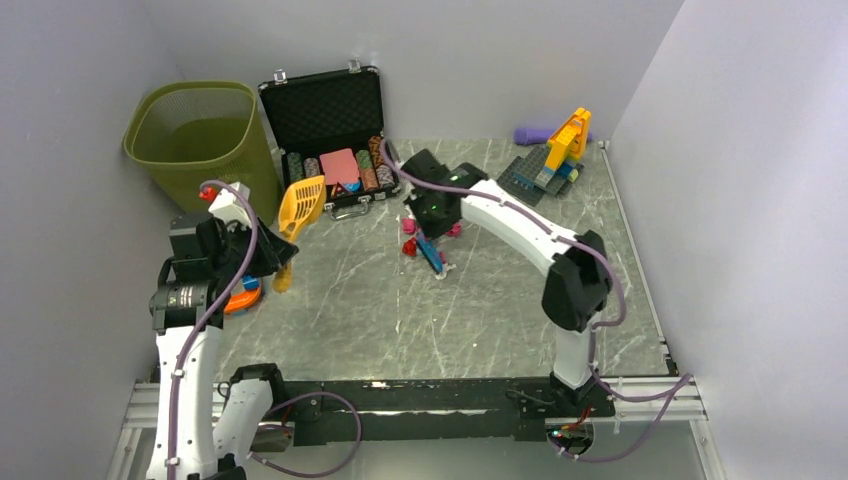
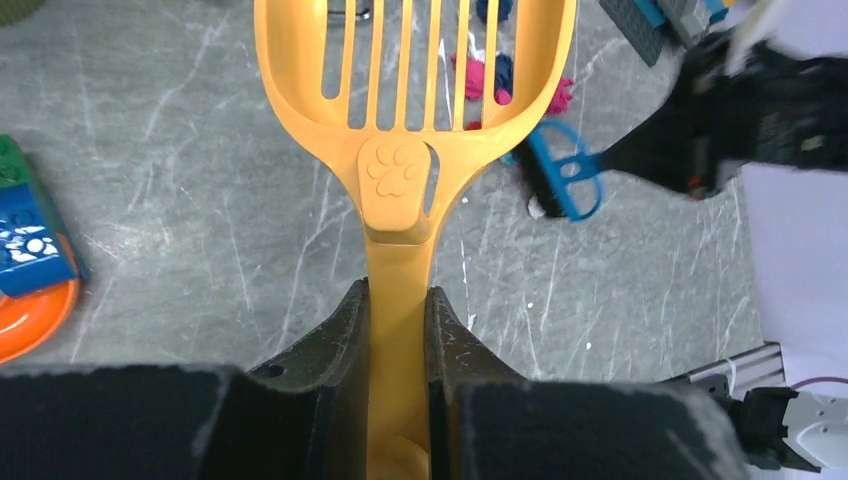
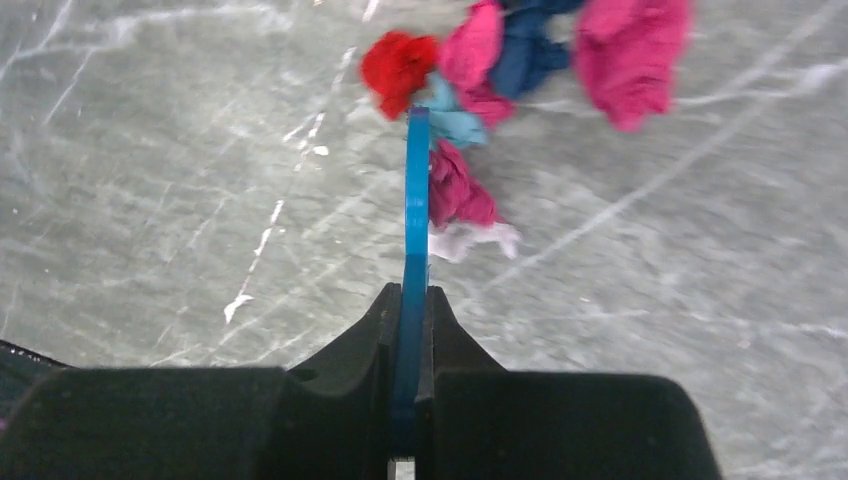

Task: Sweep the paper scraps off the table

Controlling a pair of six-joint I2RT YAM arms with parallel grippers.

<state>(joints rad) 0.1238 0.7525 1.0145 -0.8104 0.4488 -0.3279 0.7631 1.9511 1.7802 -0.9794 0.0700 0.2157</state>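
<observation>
Brush at the pile, scoop waiting off to the left

The right tool (image 3: 410, 300) is pressed together on a blue brush (image 3: 415, 200) whose tip touches the paper scraps (image 3: 470, 60), bunched near the middle of the counter. The left tool (image 2: 398, 300) pinches a yellow scoop (image 2: 395, 180) by its handle, raised near the far left corner. The step looks like gathering. Next, the scoop's lip probably needs setting down beside the pile. Open room lies toward the near edge, while a chip case (image 1: 325, 110) and toy bricks (image 1: 545, 165) crowd the far edge.
</observation>
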